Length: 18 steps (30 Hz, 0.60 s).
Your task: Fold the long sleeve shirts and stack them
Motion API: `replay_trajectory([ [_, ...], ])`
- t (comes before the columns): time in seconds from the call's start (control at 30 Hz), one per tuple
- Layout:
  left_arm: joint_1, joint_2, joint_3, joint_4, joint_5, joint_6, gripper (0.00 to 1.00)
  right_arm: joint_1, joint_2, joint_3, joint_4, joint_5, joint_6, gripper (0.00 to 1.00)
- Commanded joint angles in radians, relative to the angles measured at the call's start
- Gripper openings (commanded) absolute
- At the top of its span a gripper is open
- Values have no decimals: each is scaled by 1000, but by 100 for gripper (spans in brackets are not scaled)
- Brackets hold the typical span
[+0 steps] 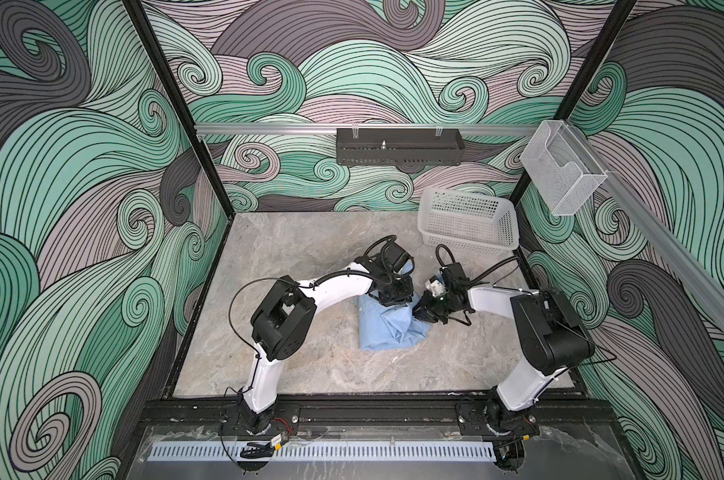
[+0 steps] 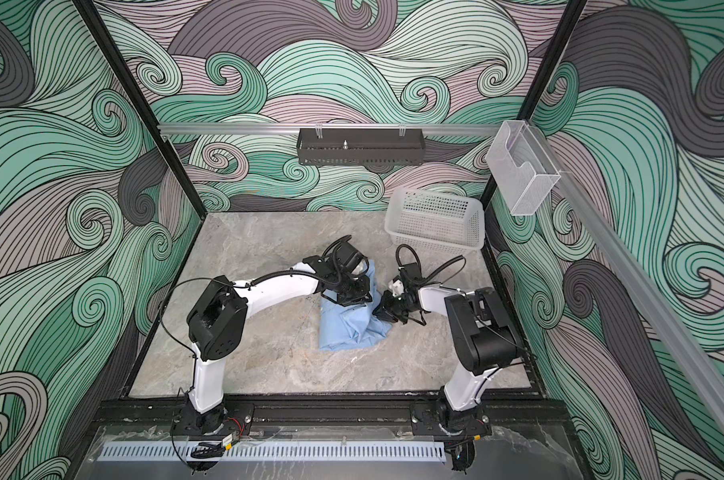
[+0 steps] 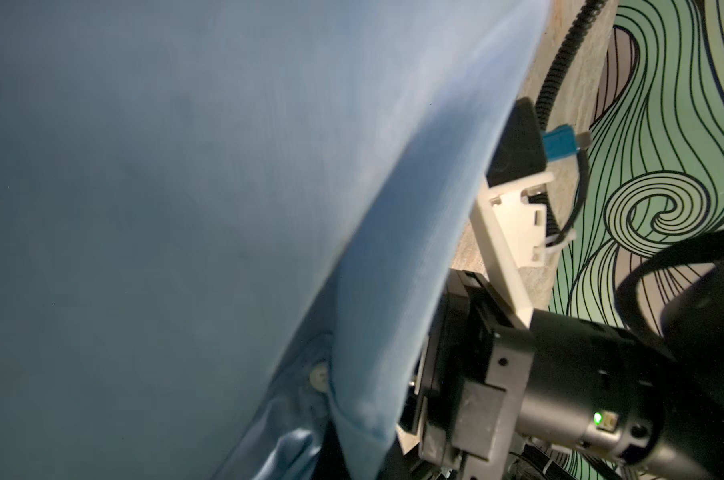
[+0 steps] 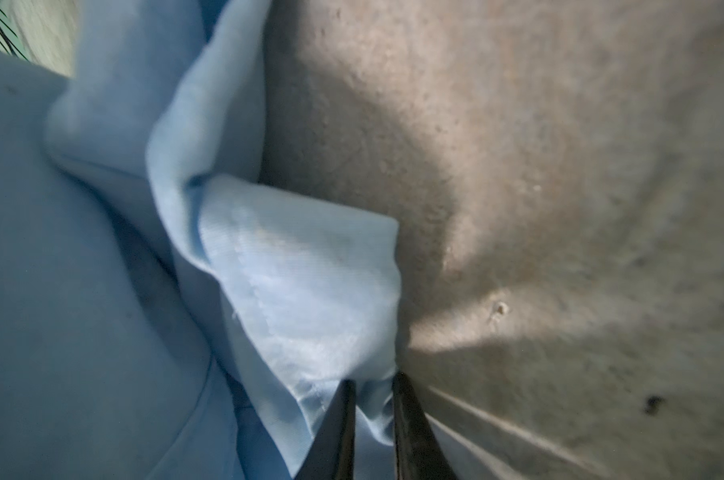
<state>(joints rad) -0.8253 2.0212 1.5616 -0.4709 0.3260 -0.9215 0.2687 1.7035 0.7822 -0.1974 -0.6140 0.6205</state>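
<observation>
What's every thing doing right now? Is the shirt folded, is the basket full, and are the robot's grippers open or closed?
light blue shirt: bunched and only partly folded on the table, far edge lifted.
white basket: empty.
left gripper: shut, seemingly pinching the shirt's lifted far edge.
right gripper: shut on a corner of the shirt.
</observation>
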Motion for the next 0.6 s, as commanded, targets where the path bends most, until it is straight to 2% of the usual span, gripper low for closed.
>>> replay_trajectory([
  [0.0,-11,28,27,47,18,-40,0,-8,-29,-26,29,-8,33,20],
  [0.23,-3,52,-9,116,29,-80,0,-26,-87,-64,75,-17,70,21],
  [0.4,7,51,-18,116,28,-74,0,-62,-179,-89,40,-4,70,47],
  [0.47,10,55,-19,116,32,-73,0,-82,-221,-92,7,12,53,50],
  [0.57,9,61,-14,116,43,-76,0,-105,-229,-86,-39,21,24,48],
])
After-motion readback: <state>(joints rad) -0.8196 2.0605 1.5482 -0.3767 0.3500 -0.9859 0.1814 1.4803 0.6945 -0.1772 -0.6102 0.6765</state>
